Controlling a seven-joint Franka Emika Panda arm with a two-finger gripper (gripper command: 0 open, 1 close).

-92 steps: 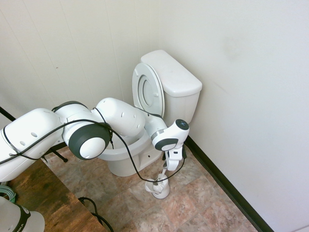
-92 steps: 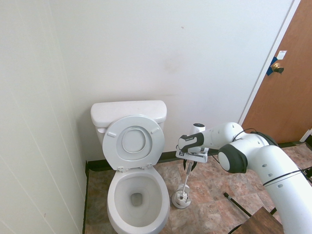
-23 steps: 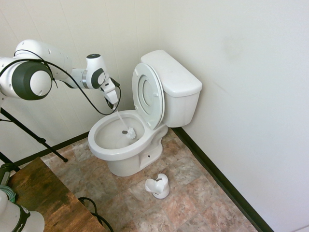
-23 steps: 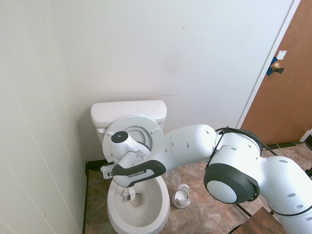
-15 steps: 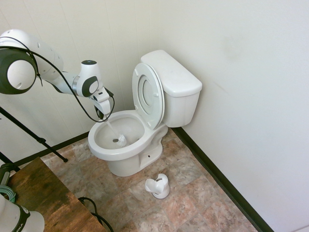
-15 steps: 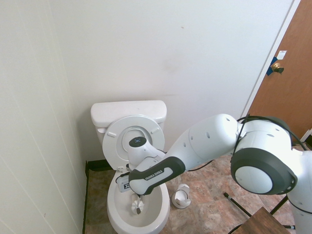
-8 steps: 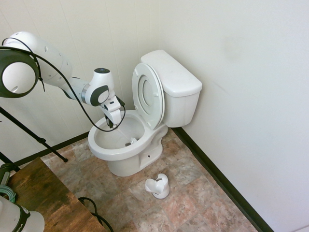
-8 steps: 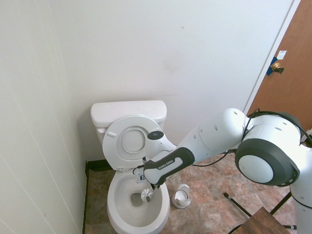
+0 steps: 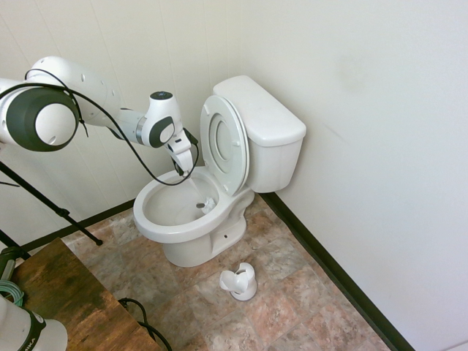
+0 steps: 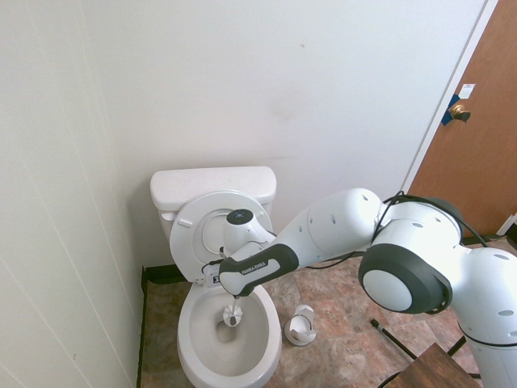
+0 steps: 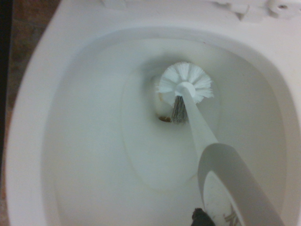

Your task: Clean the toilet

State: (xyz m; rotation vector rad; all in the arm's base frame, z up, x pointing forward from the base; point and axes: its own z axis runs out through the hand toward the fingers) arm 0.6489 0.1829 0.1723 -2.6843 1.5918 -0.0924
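Observation:
The white toilet (image 9: 267, 139) stands in the corner with seat and lid up against the tank. My gripper (image 9: 179, 170) hangs over the back part of the bowl, close in front of the raised lid, shut on the handle of a white toilet brush (image 9: 208, 203). The brush slants down into the bowl. From the other side, the gripper (image 10: 235, 299) is just above the brush head (image 10: 233, 317) inside the toilet (image 10: 212, 187). In the wrist view the round bristle head (image 11: 185, 84) rests by the drain opening of the toilet (image 11: 70, 141).
The small white brush holder (image 9: 240, 281) stands empty on the tiled floor beside the pedestal, also in the second exterior view as the holder (image 10: 300, 325). Walls close in behind and on one side. A brown door (image 10: 477, 137) is at the far right. A wooden surface (image 9: 66, 300) lies near the arm's base.
My gripper has carried the brush from the front of the bowl toward the back, near the raised lid. The brush head has swept across the inside of the bowl.

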